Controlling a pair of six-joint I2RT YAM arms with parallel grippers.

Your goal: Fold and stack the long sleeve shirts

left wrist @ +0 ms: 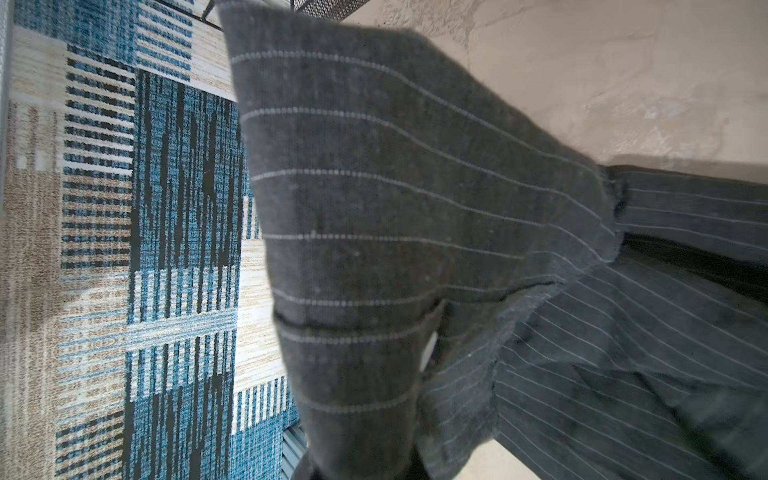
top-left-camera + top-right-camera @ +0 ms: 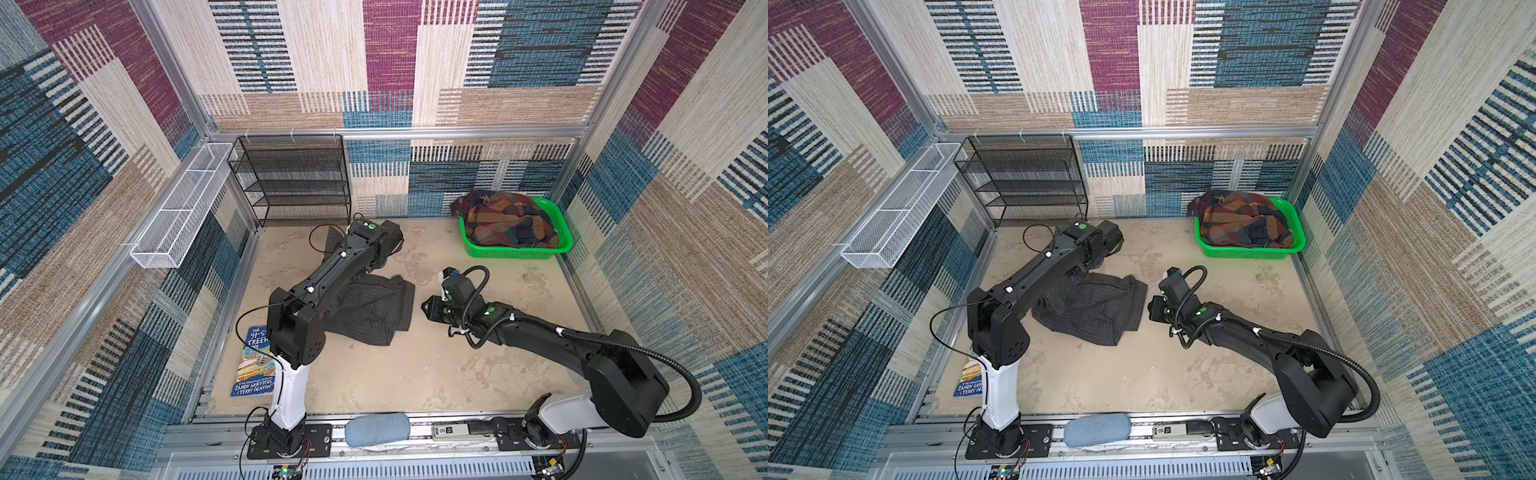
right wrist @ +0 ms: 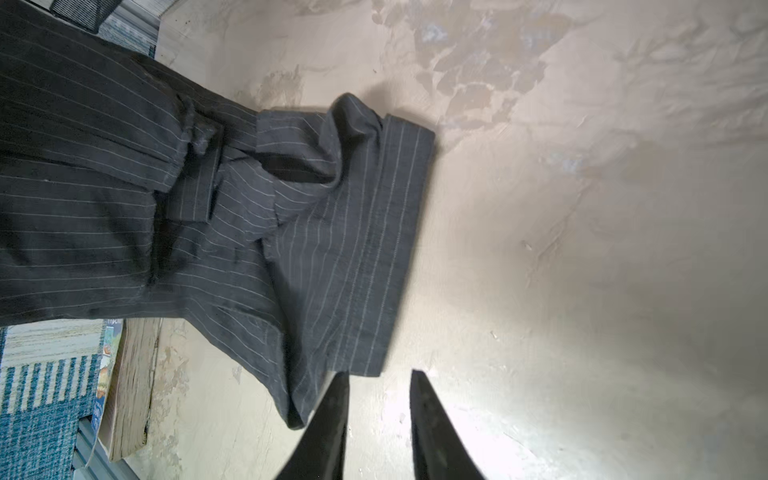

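The charcoal pinstriped long sleeve shirt [image 2: 374,307] [image 2: 1096,307] lies crumpled on the table left of centre, partly under my left arm. My left gripper [image 2: 388,241] is near the back and is shut on a part of this shirt. In the left wrist view that cloth [image 1: 374,208] drapes over the jaws and hides them. My right gripper [image 2: 428,309] [image 3: 378,374] stands open just off the shirt's right edge [image 3: 374,249], low over the table, with nothing between its fingers. The plaid long sleeve shirt [image 2: 503,220] [image 2: 1241,222] is bunched in the green basket [image 2: 519,252].
A black mesh shelf [image 2: 295,178] stands at the back left. A white wire basket [image 2: 178,212] hangs on the left wall. A book [image 2: 255,365] lies at the front left by my left arm's base. A blue-grey pad [image 2: 376,428] sits on the front rail.
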